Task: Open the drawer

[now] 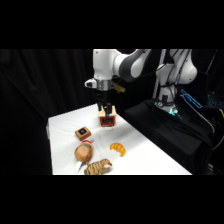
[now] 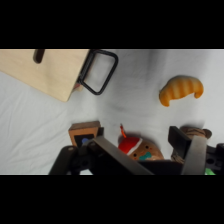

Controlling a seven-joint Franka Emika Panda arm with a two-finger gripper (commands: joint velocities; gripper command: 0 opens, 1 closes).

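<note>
The drawer (image 1: 106, 119) is a small tan wooden box with a red front, standing at the far side of the white table (image 1: 150, 155). My gripper (image 1: 105, 110) hangs straight down just above it. In the wrist view, the drawer's tan top (image 2: 47, 70) fills the upper left. Its dark wire handle (image 2: 98, 71) sticks out from the front edge. My gripper (image 2: 136, 137) is open, its two fingers (image 2: 192, 155) set apart with nothing held between them. They stand short of the handle and do not touch it.
A small brown block with a dark blue top (image 1: 83, 133) (image 2: 85, 134) lies near the drawer. A croissant (image 1: 118, 148) (image 2: 181, 90), a brown and red toy (image 1: 84, 151) (image 2: 136, 148) and a striped toy (image 1: 98, 166) lie toward the table's near edge.
</note>
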